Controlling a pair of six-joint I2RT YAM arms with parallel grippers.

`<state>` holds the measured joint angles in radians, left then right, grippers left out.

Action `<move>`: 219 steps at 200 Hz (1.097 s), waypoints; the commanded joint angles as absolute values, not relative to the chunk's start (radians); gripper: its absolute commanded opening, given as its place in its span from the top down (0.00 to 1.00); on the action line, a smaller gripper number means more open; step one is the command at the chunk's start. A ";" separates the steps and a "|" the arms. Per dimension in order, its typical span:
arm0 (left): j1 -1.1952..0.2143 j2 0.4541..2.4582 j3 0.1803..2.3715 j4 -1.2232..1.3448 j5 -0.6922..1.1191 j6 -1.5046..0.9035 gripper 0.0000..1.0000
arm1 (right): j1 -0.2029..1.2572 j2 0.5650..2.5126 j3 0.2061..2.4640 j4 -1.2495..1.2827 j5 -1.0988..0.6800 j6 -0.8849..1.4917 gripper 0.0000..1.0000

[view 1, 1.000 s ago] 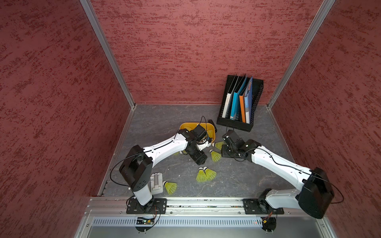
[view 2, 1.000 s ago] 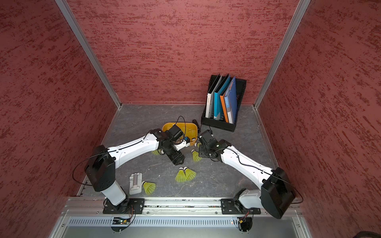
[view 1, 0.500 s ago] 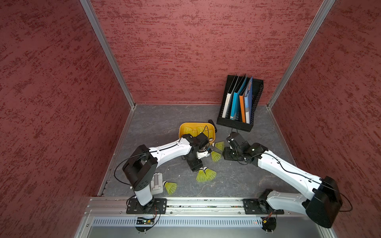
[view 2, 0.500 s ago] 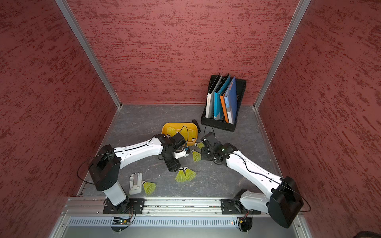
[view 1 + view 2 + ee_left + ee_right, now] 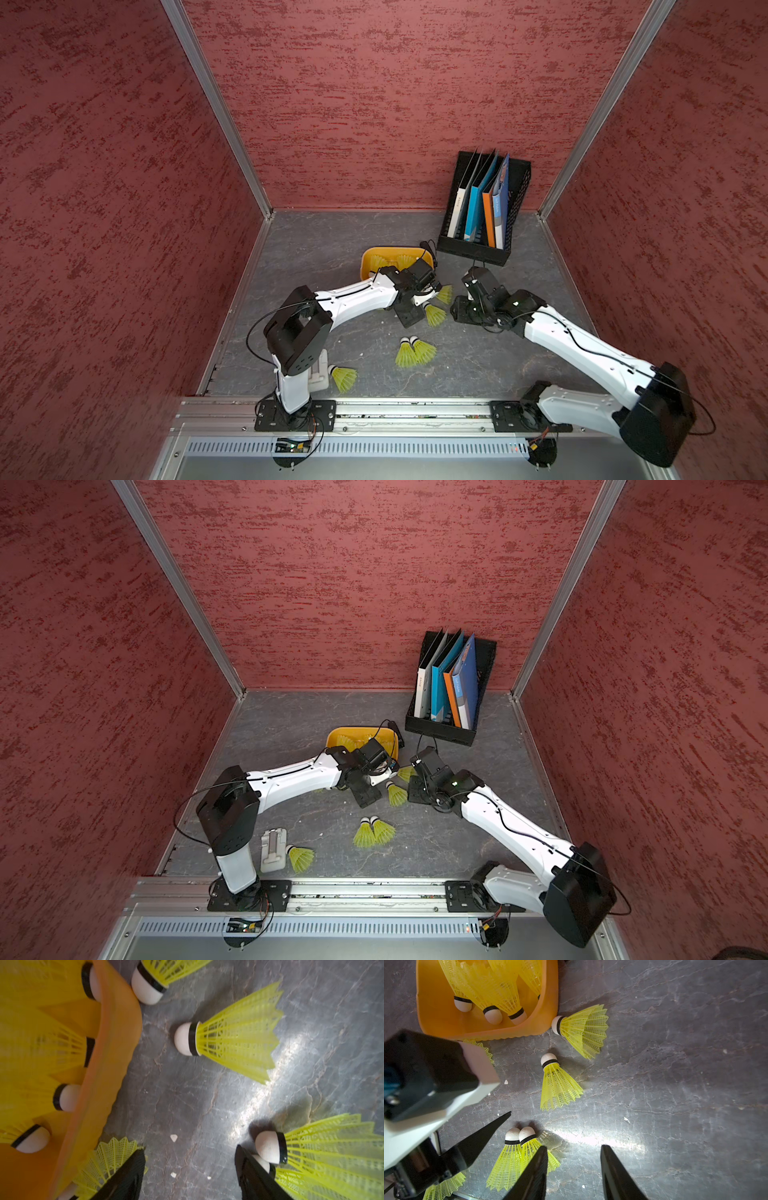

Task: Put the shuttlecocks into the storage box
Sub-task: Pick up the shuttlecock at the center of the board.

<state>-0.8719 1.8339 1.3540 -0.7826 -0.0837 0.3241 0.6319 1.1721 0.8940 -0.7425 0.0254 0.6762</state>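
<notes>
Hovering low over the floor (image 5: 316, 249) beside the box (image 5: 367, 266), the left gripper (image 5: 190, 1149) has its jaws spread wide around nothing. The right gripper (image 5: 573, 1147) is parted too, and empty. Several shuttlecocks (image 5: 500, 995) lie in the box. Others are scattered on the floor nearby, two of them touching side by side.
</notes>
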 commanded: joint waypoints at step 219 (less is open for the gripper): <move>-0.980 1.905 1.208 -0.287 -0.245 0.614 0.19 | 0.492 1.062 0.899 -0.802 -0.146 0.662 0.53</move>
<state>-0.9741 1.8748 1.2068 -0.3161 -0.2562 0.6106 0.5014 1.0786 0.9058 -0.7914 -0.1360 0.6659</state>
